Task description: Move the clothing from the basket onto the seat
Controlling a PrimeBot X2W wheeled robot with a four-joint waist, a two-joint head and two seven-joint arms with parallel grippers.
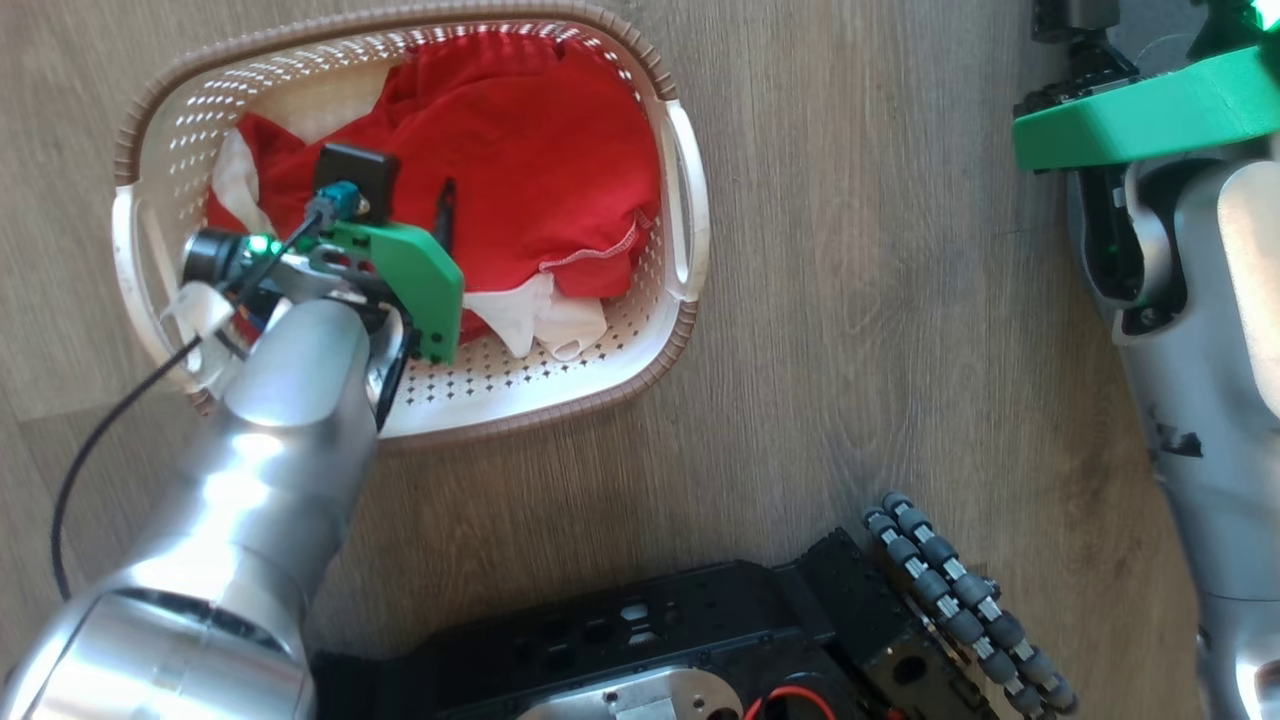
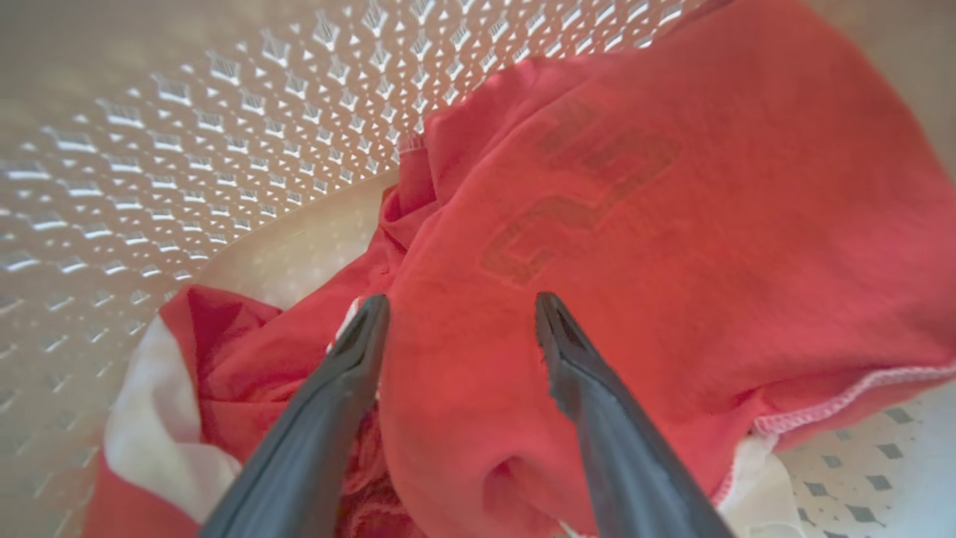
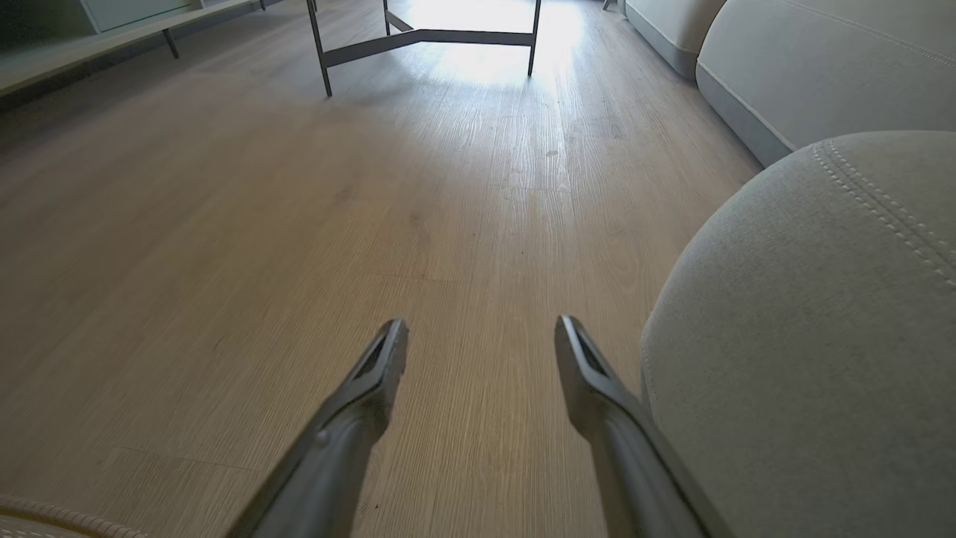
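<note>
Clothing [image 1: 540, 140] partly hidden behind left claw [image 2: 461, 302]

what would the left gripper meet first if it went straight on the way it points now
The left gripper would meet the red clothing in the basket first; its open jaws frame the fabric, seemingly close, though the gap is hard to judge.
</note>
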